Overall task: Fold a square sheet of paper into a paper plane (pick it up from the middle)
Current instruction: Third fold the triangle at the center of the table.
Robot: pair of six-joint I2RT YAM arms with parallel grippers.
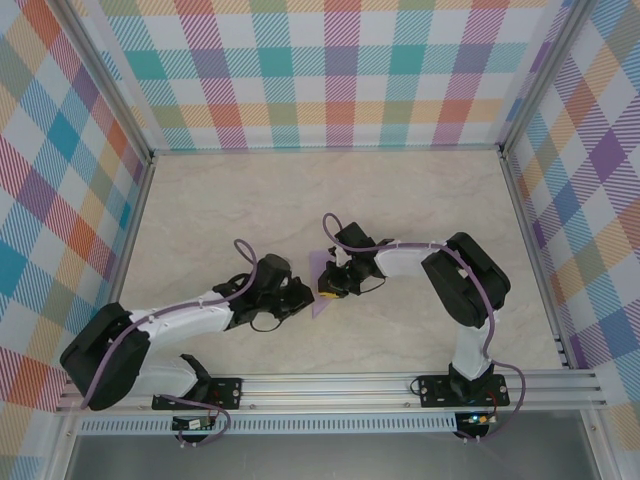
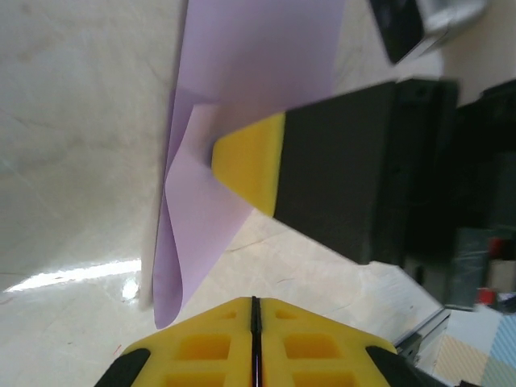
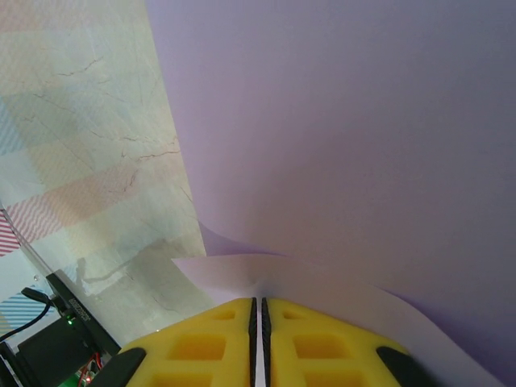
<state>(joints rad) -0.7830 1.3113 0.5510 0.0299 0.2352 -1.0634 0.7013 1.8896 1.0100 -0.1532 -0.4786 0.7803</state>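
Pale marbled worktop (image 1: 420, 200) boxed in by plaid walls (image 1: 340, 70). The purple sheet of paper (image 3: 347, 137) sits mid-worktop between the two arms, partly lifted and curled, one edge folded over. Right fingers (image 3: 258, 306) are nearly closed at the sheet's near edge, and the paper buckles right at their tips, so it looks pinched there. Left fingers (image 2: 254, 305) are fully closed with nothing between them, just beside the sheet's lower corner. From the left wrist, one right finger lies flat against the paper.
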